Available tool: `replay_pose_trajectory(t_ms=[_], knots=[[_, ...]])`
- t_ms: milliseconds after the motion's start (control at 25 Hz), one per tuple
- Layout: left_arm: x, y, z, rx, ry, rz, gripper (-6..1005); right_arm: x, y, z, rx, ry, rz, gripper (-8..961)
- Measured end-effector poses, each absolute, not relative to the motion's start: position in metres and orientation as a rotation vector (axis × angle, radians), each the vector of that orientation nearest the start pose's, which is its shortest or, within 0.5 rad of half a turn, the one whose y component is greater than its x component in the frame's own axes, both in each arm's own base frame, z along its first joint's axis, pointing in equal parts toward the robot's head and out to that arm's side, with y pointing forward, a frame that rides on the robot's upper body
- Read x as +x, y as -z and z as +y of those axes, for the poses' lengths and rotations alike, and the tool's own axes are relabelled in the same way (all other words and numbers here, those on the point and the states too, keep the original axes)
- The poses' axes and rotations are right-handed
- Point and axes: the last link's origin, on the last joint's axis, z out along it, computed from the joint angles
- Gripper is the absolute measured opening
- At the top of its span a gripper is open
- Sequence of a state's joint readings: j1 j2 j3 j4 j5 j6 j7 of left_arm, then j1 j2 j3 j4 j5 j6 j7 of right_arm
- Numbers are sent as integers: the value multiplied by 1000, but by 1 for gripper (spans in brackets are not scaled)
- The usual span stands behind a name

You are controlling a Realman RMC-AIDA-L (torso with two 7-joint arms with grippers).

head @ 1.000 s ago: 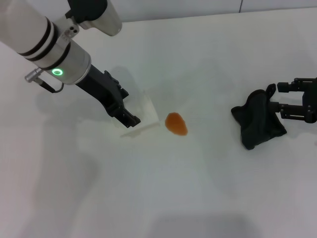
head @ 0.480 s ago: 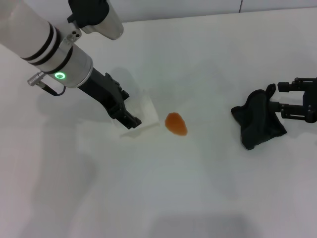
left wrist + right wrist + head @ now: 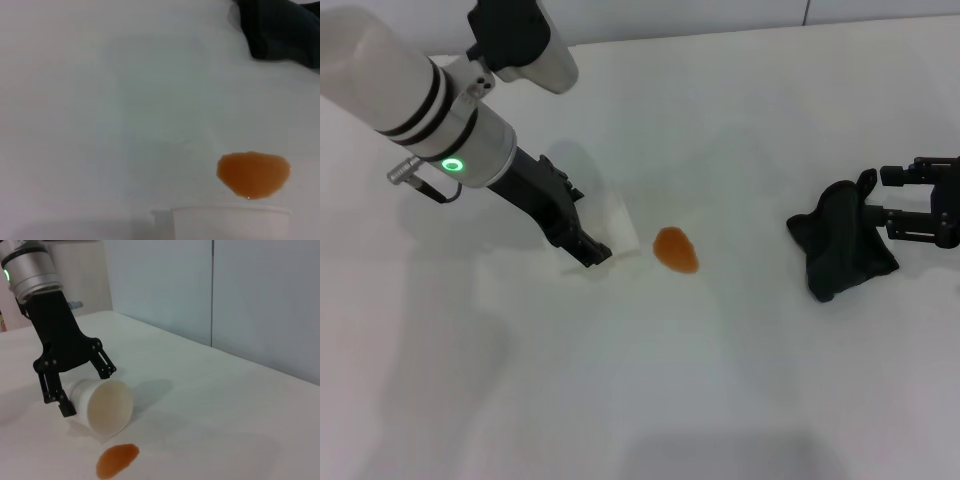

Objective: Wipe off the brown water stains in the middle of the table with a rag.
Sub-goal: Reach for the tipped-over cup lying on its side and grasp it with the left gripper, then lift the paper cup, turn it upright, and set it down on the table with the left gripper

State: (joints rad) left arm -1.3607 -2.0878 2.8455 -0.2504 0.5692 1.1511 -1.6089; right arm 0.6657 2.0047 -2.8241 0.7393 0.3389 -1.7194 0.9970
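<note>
Our left arm reaches in from the far left, sloping down toward the middle of the bench (image 3: 740, 400), its green ring light lit on the wrist. Our left claw (image 3: 77, 385) straddles a pale cup (image 3: 102, 406) that lies on its side, one finger on each side of the cup's body; from the right wrist view we see the fingers spread around the cup, though we cannot tell whether they press on it. The cup's open mouth faces the brown water stains (image 3: 675, 249), a single orange-brown oval blot just beside the cup's rim and apart from it.

In the left wrist view we see the cup's white rim (image 3: 225, 220) at the edge of the picture, the blot (image 3: 253, 173) close to it, and a dark corner of the rag (image 3: 280, 30) farther off.

Our right claw (image 3: 880, 205) sits low at the right edge of the bench, fingers held apart and pointing toward the rag (image 3: 842, 242). The rag, a black wrinkled wad, rests on the bench well apart from the blot, with its tab between or against our right fingers; we cannot tell whether they pinch it.
</note>
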Motion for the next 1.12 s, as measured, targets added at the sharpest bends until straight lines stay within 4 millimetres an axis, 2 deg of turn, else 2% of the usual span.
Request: replay_pose_trajectory(t_ms=[1120], knots=[[-150,80,423,-2964,-468,-341,760,338,-73,311,-2508,-427,527,608]])
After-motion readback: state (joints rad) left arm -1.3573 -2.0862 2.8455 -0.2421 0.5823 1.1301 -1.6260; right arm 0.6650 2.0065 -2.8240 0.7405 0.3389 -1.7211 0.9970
